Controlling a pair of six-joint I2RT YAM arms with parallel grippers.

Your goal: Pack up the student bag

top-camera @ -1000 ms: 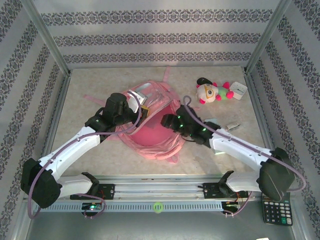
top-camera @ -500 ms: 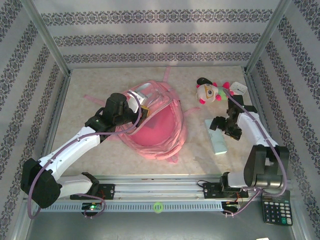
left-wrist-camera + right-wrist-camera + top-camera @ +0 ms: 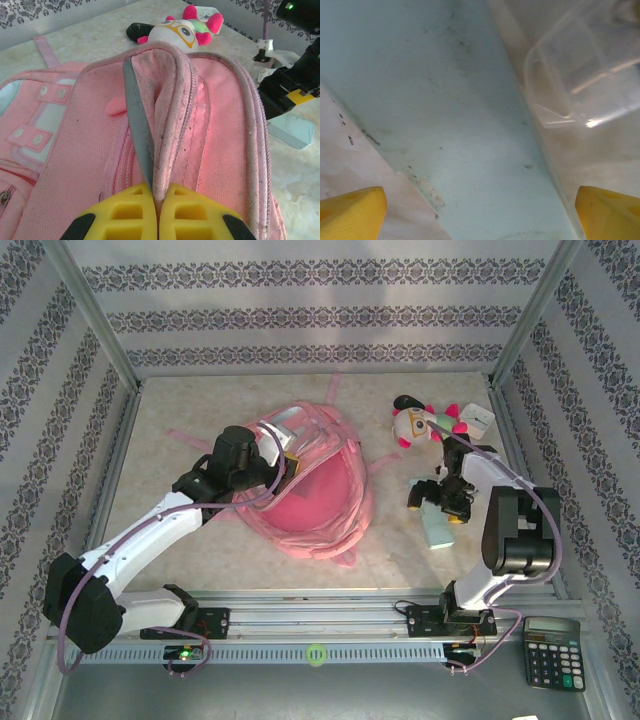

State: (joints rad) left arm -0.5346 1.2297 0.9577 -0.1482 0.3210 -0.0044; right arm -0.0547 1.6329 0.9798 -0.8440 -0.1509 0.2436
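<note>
Right wrist view: my right hand (image 3: pixel 480 212), spread over the pale blue box (image 3: pixel 445 100), should centre before closing; left hand (image 3: pixel 157 212) clamps the student bag (image 3: pixel 220 145).

student bag (image 3: pixel 315 490) centre, plush toy (image 3: pixel 425 422) behind right, flat case (image 3: pixel 437 531) right

You face a beige, marbled table (image 3: pixel 165 398), evenly lit. Behind and beside it stand walls (image 3: pixel 320 315) papered in grey ornamental stripes, with metal posts (image 3: pixel 93 315) rising from its far corners.
</note>
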